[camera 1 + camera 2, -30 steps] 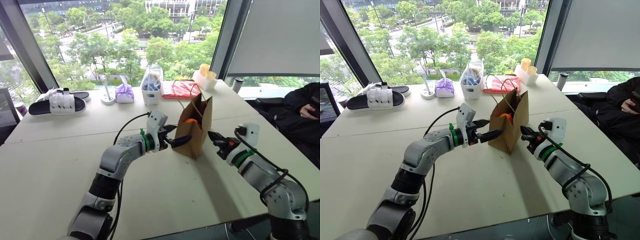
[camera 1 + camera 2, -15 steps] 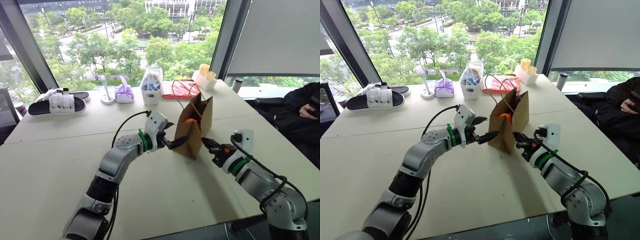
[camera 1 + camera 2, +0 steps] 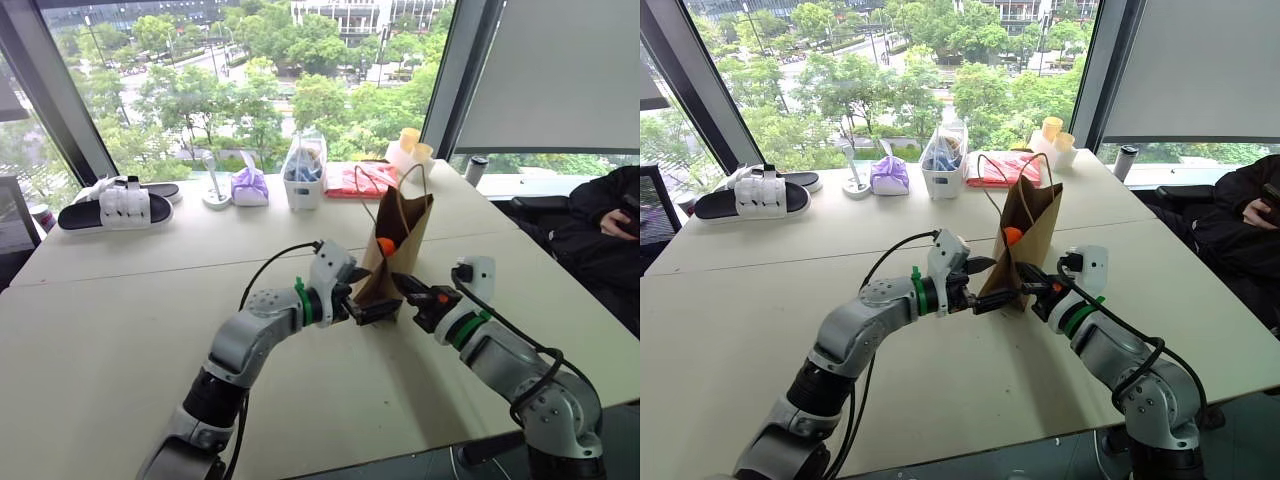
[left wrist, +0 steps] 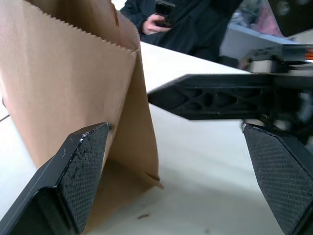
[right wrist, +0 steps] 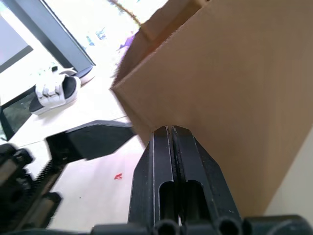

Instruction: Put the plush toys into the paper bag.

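Your paper bag stands upright mid-table, tilted slightly, the orange plush toy showing in its mouth. Your left gripper is spread wide at the bag's base, one finger against the paper. Your right gripper, fingers pressed together and empty, points at the bag's lower side.

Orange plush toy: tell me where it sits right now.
In the left eye view the orange plush toy shows inside the open paper bag, standing mid-table between the left gripper and the right gripper.

Matt brown kraft paper bag — creased — on smooth matt table.
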Available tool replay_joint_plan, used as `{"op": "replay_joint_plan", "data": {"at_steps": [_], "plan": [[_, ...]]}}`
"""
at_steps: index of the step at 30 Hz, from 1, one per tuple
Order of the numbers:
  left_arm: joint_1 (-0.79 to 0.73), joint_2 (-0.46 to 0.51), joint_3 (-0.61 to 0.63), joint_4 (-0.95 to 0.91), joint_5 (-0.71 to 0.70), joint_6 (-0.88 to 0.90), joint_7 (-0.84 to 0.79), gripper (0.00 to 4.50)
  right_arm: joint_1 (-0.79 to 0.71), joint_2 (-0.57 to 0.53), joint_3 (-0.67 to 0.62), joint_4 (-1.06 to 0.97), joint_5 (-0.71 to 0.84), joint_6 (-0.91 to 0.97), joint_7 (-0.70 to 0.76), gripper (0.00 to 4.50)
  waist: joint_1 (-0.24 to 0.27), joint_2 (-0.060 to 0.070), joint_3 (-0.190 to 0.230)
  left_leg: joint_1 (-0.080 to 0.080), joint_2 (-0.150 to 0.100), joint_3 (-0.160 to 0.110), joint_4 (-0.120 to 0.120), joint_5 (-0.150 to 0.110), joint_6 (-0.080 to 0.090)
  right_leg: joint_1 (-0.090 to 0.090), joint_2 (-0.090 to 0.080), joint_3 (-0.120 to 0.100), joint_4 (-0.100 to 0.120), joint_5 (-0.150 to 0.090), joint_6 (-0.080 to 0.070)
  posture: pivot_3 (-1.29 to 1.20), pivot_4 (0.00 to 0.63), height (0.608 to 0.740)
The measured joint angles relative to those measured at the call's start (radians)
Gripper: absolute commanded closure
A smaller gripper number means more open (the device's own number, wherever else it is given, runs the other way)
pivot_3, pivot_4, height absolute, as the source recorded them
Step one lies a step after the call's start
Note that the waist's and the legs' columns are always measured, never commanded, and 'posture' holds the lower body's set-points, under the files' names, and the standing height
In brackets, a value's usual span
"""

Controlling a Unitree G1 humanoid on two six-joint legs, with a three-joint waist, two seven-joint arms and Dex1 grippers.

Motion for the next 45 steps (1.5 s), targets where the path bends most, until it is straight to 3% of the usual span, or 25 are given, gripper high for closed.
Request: {"op": "replay_joint_plan", "data": {"at_steps": [11,15,20,24,31,36,45], "plan": [[-0.027,-0.080,-0.042,0.133,0.162,-0.118,0.133,0.00,-0.001,-0.009,-0.006,-0.002,0.012,0.000,0.002,4.47,0.000,0.000,0.000,0.000,0.000,0.000,0.000,0.000,0.000,0.000,0.000,0.000,0.000,0.000,0.001,0.00,0.150,0.740],[-0.028,-0.082,-0.039,0.140,0.162,-0.129,0.129,0.00,0.028,-0.047,-0.043,-0.050,0.097,0.010,0.055,4.47,0.001,0.001,0.000,0.000,0.000,-0.001,0.000,0.000,0.001,0.001,0.000,-0.001,-0.001,-0.001,0.001,0.00,0.150,0.740],[-0.028,-0.074,-0.033,0.139,0.162,-0.129,0.112,0.00,0.081,-0.128,-0.203,-0.076,0.282,-0.016,0.127,4.47,0.001,0.001,0.001,0.001,0.000,-0.001,0.001,-0.001,0.003,0.003,-0.001,-0.001,-0.001,-0.001,0.002,0.00,0.150,0.740],[-0.028,-0.074,-0.033,0.139,0.162,-0.130,0.108,0.00,0.072,-0.165,-0.220,0.040,0.199,-0.057,0.129,4.47,-0.002,0.001,0.001,0.001,0.000,0.000,0.000,-0.002,0.003,0.003,0.000,-0.001,-0.001,-0.001,0.002,0.00,0.150,0.740],[-0.044,-0.084,-0.033,0.163,0.173,-0.150,0.113,0.00,-0.036,-0.193,-0.089,0.184,0.008,-0.090,0.159,4.47,0.001,0.003,0.000,0.001,0.000,0.000,0.000,-0.001,0.002,0.002,0.000,-0.001,-0.001,-0.001,0.002,0.00,0.150,0.740],[-0.067,-0.121,-0.038,0.204,0.198,-0.173,0.132,0.00,-0.108,-0.178,-0.020,0.231,-0.033,-0.089,0.203,4.47,0.002,0.003,0.001,0.000,-0.001,0.000,0.001,-0.001,0.002,0.003,-0.001,-0.001,-0.002,-0.001,0.002,0.00,0.150,0.740],[-0.098,-0.220,-0.046,0.282,0.249,-0.196,0.184,0.00,-0.116,-0.168,-0.026,0.217,-0.046,-0.067,0.188,4.47,0.002,0.003,0.001,0.000,-0.001,-0.001,0.000,-0.001,0.002,0.003,-0.001,-0.001,-0.002,-0.001,0.002,0.00,0.150,0.740]]}}
